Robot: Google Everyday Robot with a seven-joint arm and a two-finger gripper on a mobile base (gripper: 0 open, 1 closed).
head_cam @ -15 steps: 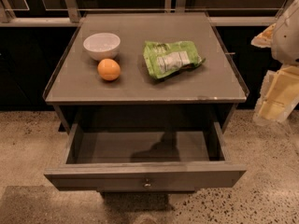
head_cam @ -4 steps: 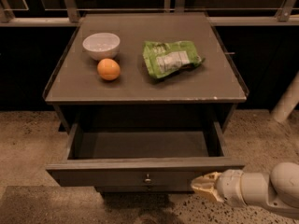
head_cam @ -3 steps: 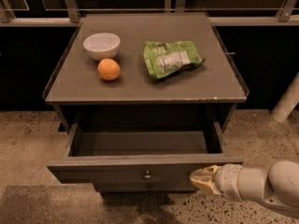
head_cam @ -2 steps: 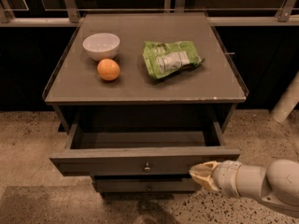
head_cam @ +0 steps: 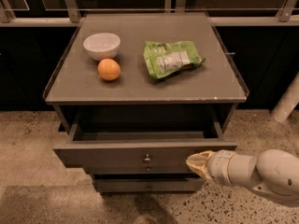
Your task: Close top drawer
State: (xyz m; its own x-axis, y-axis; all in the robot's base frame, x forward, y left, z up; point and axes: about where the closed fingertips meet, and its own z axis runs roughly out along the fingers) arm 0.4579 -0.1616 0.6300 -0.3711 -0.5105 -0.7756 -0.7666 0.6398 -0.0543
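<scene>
The top drawer of a grey cabinet is a wide grey drawer with a small round metal knob at its centre. It stands partly open, with part of its inside showing. My gripper reaches in from the lower right on a white arm. Its tip is against the right part of the drawer's front.
On the cabinet top are a white bowl, an orange and a green snack bag. A lower drawer front shows beneath. The speckled floor spreads around, with a dark railing behind and a white post at right.
The top drawer has slid inward, from far open to about half open. My gripper has come down from the upper right to the drawer front, ending against its right side.
</scene>
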